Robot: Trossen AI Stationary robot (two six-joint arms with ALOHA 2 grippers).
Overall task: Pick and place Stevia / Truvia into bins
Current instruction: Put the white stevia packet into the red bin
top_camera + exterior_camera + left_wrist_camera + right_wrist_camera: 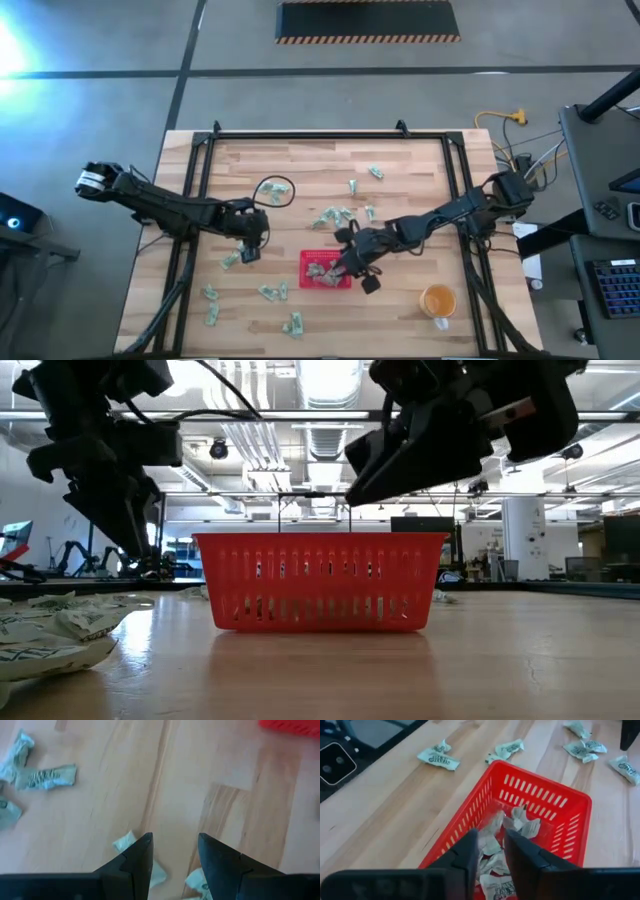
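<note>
My right gripper [491,842] hangs over the red tray [572,827], fingers slightly parted, grasping nothing. Sachets [520,822] lie inside; others are scattered across the table [400,320]. My left gripper [174,847], released, hovers above loose sachets [47,777] beside the tray.

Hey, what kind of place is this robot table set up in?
Probably a robotics lab or industrial workshop. The low view shows an open hall with exposed ceiling ducts and other equipment far behind; the high view shows a concrete floor with hazard-striped matting and a wooden table in a black frame.
</note>
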